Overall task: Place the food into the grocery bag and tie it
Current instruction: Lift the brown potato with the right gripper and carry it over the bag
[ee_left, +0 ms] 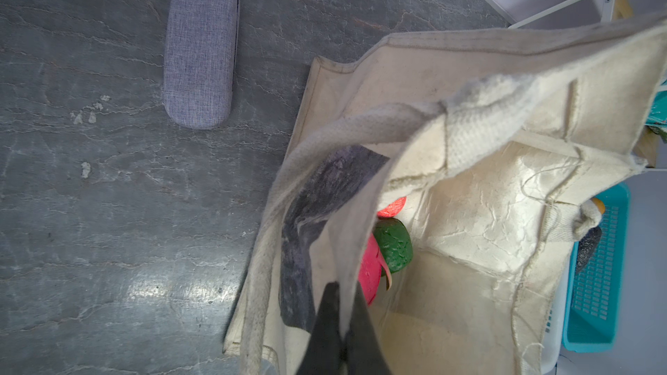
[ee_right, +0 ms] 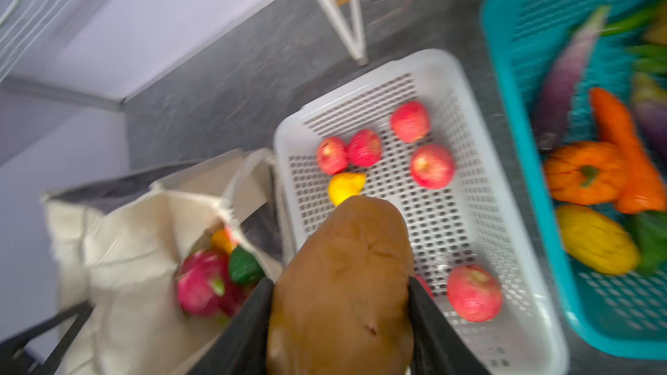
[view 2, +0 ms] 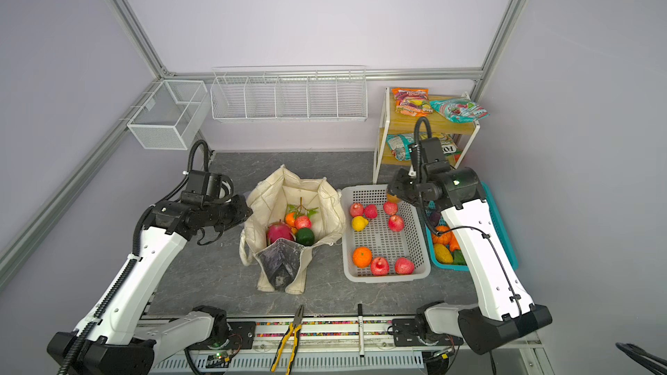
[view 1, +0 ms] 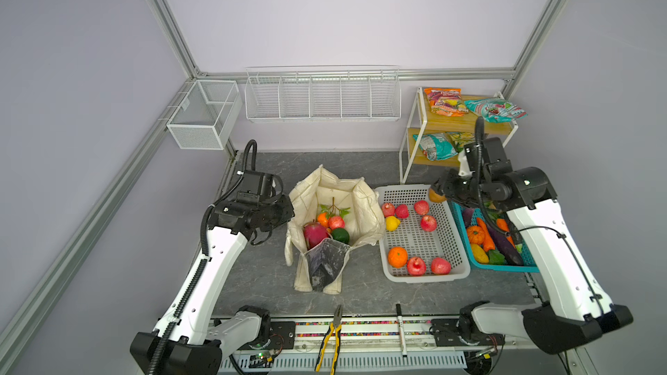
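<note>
The cream grocery bag (view 1: pixel 364 218) (view 2: pixel 325 211) stands open mid-table. It holds a magenta dragon fruit (view 1: pixel 314 234), a green fruit (view 1: pixel 340 235), a red apple (view 1: pixel 336 222) and an orange. My left gripper (view 1: pixel 288 211) (ee_left: pixel 344 292) is shut on the bag's left rim, pinching the fabric (ee_left: pixel 487 247). Over the white basket's far right corner, my right gripper (view 1: pixel 442 193) (ee_right: pixel 339 283) is shut on a brown potato (ee_right: pixel 343 275) (view 1: pixel 436 196). Snack packets (view 1: pixel 444 102) lie on the wooden shelf at the back right.
The white basket (view 1: pixel 426 277) holds apples, a lemon and an orange. Right of it, the teal basket (view 1: pixel 505 266) holds vegetables. A grey glasses case (ee_left: pixel 200 52) lies left of the bag. Pliers (view 1: pixel 334 333) and a marker (view 1: pixel 400 330) lie on the front rail.
</note>
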Available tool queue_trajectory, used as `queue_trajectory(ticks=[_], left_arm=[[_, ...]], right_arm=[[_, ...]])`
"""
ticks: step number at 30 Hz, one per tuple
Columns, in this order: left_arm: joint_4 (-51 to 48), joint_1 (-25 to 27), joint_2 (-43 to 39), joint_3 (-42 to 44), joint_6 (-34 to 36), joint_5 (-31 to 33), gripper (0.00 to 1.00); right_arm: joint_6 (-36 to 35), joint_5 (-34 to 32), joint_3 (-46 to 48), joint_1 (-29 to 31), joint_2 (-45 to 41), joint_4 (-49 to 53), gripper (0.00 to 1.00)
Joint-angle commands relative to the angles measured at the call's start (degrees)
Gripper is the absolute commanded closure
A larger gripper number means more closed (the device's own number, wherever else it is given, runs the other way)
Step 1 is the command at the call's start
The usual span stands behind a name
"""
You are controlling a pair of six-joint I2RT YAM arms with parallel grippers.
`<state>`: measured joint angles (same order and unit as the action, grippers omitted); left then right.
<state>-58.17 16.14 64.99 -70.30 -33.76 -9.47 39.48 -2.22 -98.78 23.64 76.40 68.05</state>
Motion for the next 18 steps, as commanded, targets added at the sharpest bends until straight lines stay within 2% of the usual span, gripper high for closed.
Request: queue_trajectory(ticks=[1,5,10,14,18], left_arm=[[-3.1,0.2,-0.6,-0.5,0.9,0.8,1.00],[-3.0,0.2,-1.5,0.0,0.5,1.5,1.00],[-2.5,0.2,-2.4,-0.3,-0.2,3.1,1.00],[-2.4,0.2,-2.6,-1.0,-0.4,4.2,1.00],[-1.9,0.1,-3.1,-0.6,-1.2,4.6,1.00]], right_arm=[[1.3,4.3,-3.3,8.9,4.3,-8.9,0.60],[-2.4,9.6,-8.3,17.4,12.1,-15.1,0.61],[-8.5,16.3,-18.0,24.5,25.5,-13.8,0.61],[-12.3,19.3,-21.8,26.5,32.9,-11.3,0.61],[-16.0,20.7,-22.3,27.1,36.8,-10.8,0.61]])
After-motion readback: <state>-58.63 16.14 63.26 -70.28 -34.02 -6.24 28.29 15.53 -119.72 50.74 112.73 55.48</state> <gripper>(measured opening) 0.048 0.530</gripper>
